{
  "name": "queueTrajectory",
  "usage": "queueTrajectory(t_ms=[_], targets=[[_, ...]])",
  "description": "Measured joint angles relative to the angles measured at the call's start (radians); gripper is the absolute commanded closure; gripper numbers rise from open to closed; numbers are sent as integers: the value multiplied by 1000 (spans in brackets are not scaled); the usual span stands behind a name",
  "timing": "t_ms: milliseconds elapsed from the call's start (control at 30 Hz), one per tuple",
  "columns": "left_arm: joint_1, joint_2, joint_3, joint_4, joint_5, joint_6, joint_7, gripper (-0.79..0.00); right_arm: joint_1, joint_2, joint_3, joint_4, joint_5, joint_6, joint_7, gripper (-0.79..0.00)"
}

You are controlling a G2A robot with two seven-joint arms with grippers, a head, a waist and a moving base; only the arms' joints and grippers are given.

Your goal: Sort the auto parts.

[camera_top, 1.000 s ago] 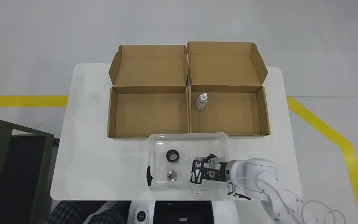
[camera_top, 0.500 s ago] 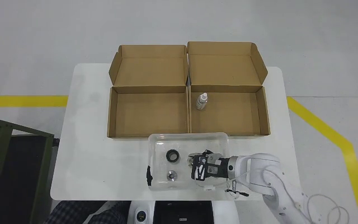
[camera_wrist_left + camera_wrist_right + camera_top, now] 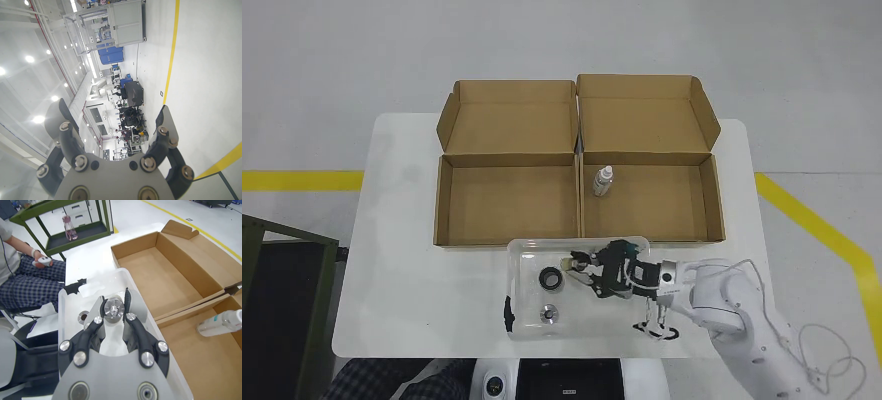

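Note:
A clear plastic tray (image 3: 578, 241) at the table's front holds a black ring (image 3: 552, 277) and a silver round part (image 3: 549, 314) with a dark centre. My right gripper (image 3: 577, 265) is over the tray and is shut on a silver cylindrical metal part (image 3: 114, 309), gripped between both fingers, next to the black ring. The other silver part (image 3: 82, 317) lies on the tray floor beside it. My left gripper (image 3: 113, 106) is open with nothing in it and faces the room.
Two open cardboard boxes stand behind the tray: the left box (image 3: 507, 205) is bare, the right box (image 3: 652, 205) holds a small white bottle (image 3: 602, 181). A black part (image 3: 508, 313) hangs on the tray's left rim.
My right gripper has moved from the tray's front edge toward the boxes and slightly left, ending beside the black ring. The loose parts in the tray have stayed put.

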Motion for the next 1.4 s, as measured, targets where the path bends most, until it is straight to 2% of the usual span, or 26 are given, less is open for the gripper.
queueTrajectory(t_ms=[233,500,800,1400], targets=[[0,0,0,0,0,0,0,-785,0,1,35,44,176,13,-52,0],[0,0,0,0,0,0,0,-785,2,3,58,82,360,7,-59,0],[0,0,0,0,0,0,0,-785,-11,5,85,90,482,16,-82,0],[0,0,0,0,0,0,0,-785,-13,6,131,101,564,-4,-103,0]])
